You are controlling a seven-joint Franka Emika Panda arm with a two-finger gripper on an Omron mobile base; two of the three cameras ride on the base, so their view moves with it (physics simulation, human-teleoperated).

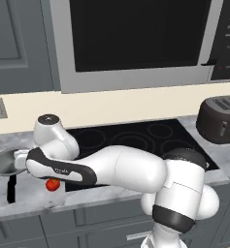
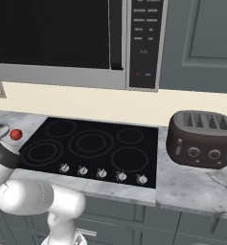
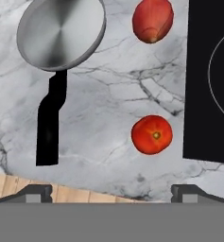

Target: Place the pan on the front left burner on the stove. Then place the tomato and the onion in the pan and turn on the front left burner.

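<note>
Pan [image 3: 61, 34] — lying on the grey marble counter [image 3: 108, 99] to the left of the stove [image 3: 210, 80], not on the glass. In the hand view its long axis runs from the round silver bowl at the top down along the black handle, which kinks slightly and ends toward the counter's front edge. The bowl holds nothing.

Relative to the pan: the onion [image 3: 152, 20] sits beside the bowl, between it and the stove, touching neither. The tomato [image 3: 151, 134] lies nearer the counter's front edge, level with the handle's lower part, well apart from the handle and just beside the stove's edge, stem spot facing up.

The front left burner [image 2: 42, 152] is bare — nothing rests on its rings.

Gripper [image 3: 111, 193]: fingers spread wide apart, holding nothing, hovering above the counter with the tomato out ahead of the tips.

Surroundings: knobs [image 2: 101, 173] in a row along the stove's front, a dark toaster [image 2: 201, 139] on the counter right of the stove, a microwave [image 2: 76, 40] above it, grey cabinets around.
</note>
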